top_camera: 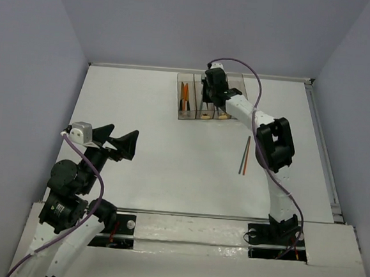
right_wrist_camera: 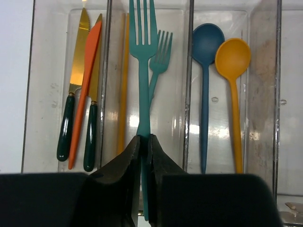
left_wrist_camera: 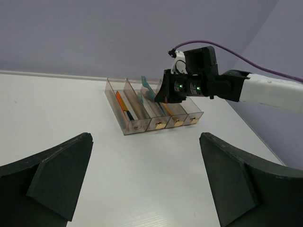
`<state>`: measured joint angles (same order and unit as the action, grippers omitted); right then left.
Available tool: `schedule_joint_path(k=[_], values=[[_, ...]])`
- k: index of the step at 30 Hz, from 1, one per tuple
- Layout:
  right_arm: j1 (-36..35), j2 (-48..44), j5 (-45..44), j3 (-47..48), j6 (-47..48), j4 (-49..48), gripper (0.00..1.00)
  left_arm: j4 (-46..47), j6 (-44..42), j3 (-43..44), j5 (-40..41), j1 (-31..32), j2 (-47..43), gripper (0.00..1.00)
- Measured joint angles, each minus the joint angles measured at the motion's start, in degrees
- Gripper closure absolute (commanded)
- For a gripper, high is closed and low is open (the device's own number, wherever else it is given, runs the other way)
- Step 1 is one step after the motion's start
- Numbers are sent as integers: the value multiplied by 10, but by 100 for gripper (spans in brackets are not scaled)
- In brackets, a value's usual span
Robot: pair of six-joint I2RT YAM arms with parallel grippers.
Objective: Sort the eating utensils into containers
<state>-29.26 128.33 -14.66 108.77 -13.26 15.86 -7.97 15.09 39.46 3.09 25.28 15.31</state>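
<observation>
My right gripper [right_wrist_camera: 144, 139] is shut on the handle of a teal fork [right_wrist_camera: 143, 56] and holds it above the second bin of the clear containers [right_wrist_camera: 188, 94]. That bin holds a smaller teal fork [right_wrist_camera: 160, 56] and a yellow utensil [right_wrist_camera: 124, 85]. The first bin holds an orange knife [right_wrist_camera: 87, 80] and two gold knives with dark green handles [right_wrist_camera: 78, 71]. The third bin holds a blue spoon [right_wrist_camera: 206, 71] and an orange-yellow spoon [right_wrist_camera: 233, 71]. Two thin utensils [top_camera: 245, 156] lie on the table right of centre. My left gripper [top_camera: 117, 141] is open and empty at the near left.
The containers [top_camera: 179, 96] stand at the table's far edge, near the back wall. The right arm [top_camera: 271, 142] reaches over the table's right half, beside the loose utensils. A raised rail [top_camera: 322, 149] runs along the right edge.
</observation>
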Motion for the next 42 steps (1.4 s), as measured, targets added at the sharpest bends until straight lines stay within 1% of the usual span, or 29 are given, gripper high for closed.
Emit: schedule_joint_path(k=[1,2,3,5,6,8,9,12,13,15,16,17,18,19,22,24,26,28,33,40,42], values=[[1,1,-2,2,-3,2,71,0,0,0,0,0,0,1],[4,2,-3,2,-5,2,60,0,0,0,0,0,0,1],[7,2,-3,3,-5,2,41,0,0,0,0,0,0,1],[11,2,-3,5,-15,2,33,0,0,0,0,0,0,1],[12,2,0,6,-11,2,33,0,0,0,0,0,0,1],[14,2,3,7,-14,1,33,0,0,0,0,-2,0,1],[15,2,3,7,-15,0,34,0,0,0,0,-3,0,1],[15,-13,5,-17,-17,-10,45,0,0,0,0,-4,0,1],[16,-31,5,-44,-20,-17,49,0,0,0,0,-5,0,1],[16,-77,-3,-107,-26,-33,62,0,0,0,0,-6,-1,1],[17,-116,-10,-161,-30,-41,63,0,0,0,0,-6,-1,1],[17,-140,-15,-185,-35,-40,65,0,0,0,0,-6,-2,1],[17,-178,-24,-237,-42,-52,68,0,0,0,0,-6,-2,1],[19,-250,-42,-317,-59,-61,71,0,0,0,0,-6,-3,1],[31,-339,-67,-416,-83,-63,72,0,0,0,-1,-6,-7,1],[49,-407,-75,-502,-114,-68,72,0,0,0,-1,-6,-12,1],[67,-457,-78,-569,-136,-51,70,0,0,0,-2,-6,-18,1],[76,-477,-82,-614,-158,-34,64,0,0,0,-1,-5,-21,1],[78,-481,-70,-664,-190,-5,64,0,0,0,-1,1,-27,1],[78,-459,-54,-666,-213,6,69,0,0,0,0,6,-31,1],[78,-452,-51,-666,-215,6,69,0,0,0,0,6,-32,1]])
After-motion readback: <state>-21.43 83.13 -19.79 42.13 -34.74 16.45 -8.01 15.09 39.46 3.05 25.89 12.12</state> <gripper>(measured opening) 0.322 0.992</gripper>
